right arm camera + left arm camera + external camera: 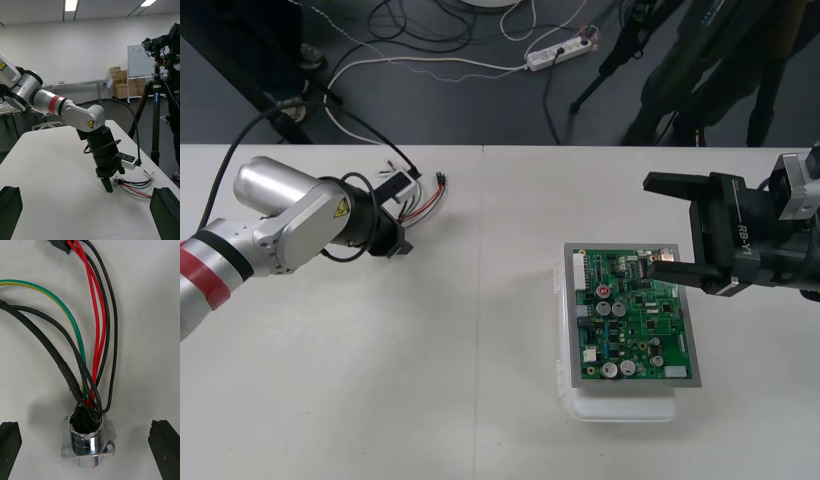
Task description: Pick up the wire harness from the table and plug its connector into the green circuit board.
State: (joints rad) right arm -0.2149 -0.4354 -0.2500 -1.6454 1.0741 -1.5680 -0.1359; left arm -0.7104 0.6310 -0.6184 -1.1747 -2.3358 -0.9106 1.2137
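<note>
Between the spread fingers point(9, 444) of the left gripper point(85, 423): the wire harness point(423, 203), unclamped.
Flanged metal socket point(88, 444) nearest the gripper, red and black wires point(99, 333) running away to the black plug point(60, 244), the green one curving off separately. Further right, right gripper point(650, 225) also wide open, over the far edge of the green circuit board point(635, 320) on its white base point(620, 408).

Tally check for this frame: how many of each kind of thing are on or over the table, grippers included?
wire harness: 1
green circuit board: 1
white base: 1
grippers: 2, the left gripper over the harness and the right gripper beside the board, both with fingers open
Total: 5
</note>
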